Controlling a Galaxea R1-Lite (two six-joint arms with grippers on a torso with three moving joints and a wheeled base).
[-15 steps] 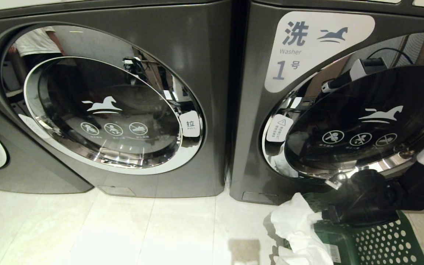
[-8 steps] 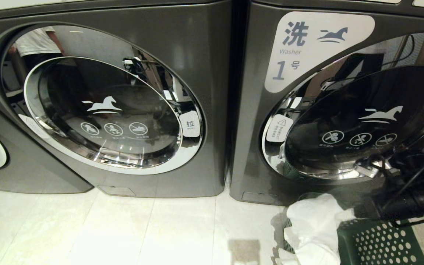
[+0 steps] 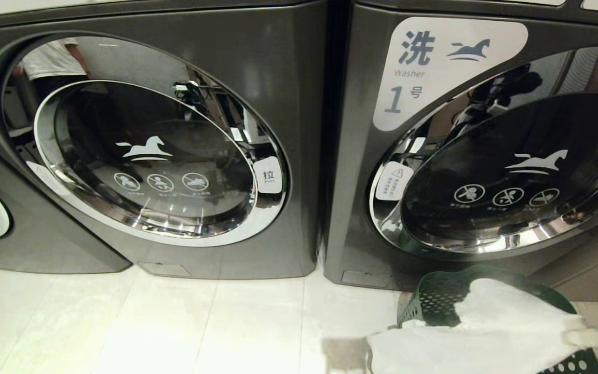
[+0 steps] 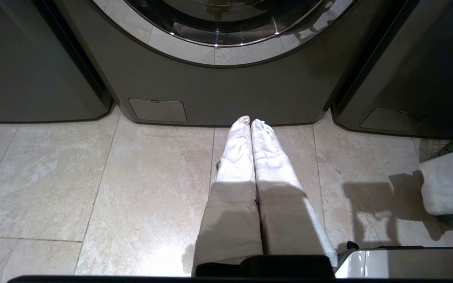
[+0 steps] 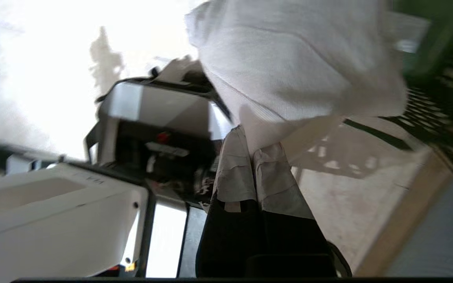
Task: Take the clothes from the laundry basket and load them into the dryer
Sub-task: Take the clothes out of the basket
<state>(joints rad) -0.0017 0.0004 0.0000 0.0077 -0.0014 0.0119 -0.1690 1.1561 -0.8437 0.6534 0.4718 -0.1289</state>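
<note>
A green perforated laundry basket (image 3: 436, 293) stands on the floor before the right machine. A white garment (image 3: 486, 332) is stretched across its top. My right gripper (image 3: 584, 337), at the picture's right edge, is shut on one end of that garment (image 5: 297, 70), its cloth-wrapped fingers (image 5: 232, 165) pinching the fabric. My left gripper (image 4: 250, 121) is shut and empty, hanging low over the tiles in front of the left machine. Two grey front-loaders have their round doors shut: the left one (image 3: 143, 156) and the right one (image 3: 512, 176), labelled Washer 1. Which one is the dryer I cannot tell.
The left door has a white pull tab (image 3: 268, 175) on its right rim. A person in a white shirt is reflected in that door (image 3: 50, 57). Pale floor tiles (image 3: 174, 322) run in front of both machines. My white base (image 4: 403, 263) sits close behind the left gripper.
My right arm has swung away from the right machine's door to the picture's right edge, dragging the white garment from the basket's left side across its top. The left arm has not moved.
</note>
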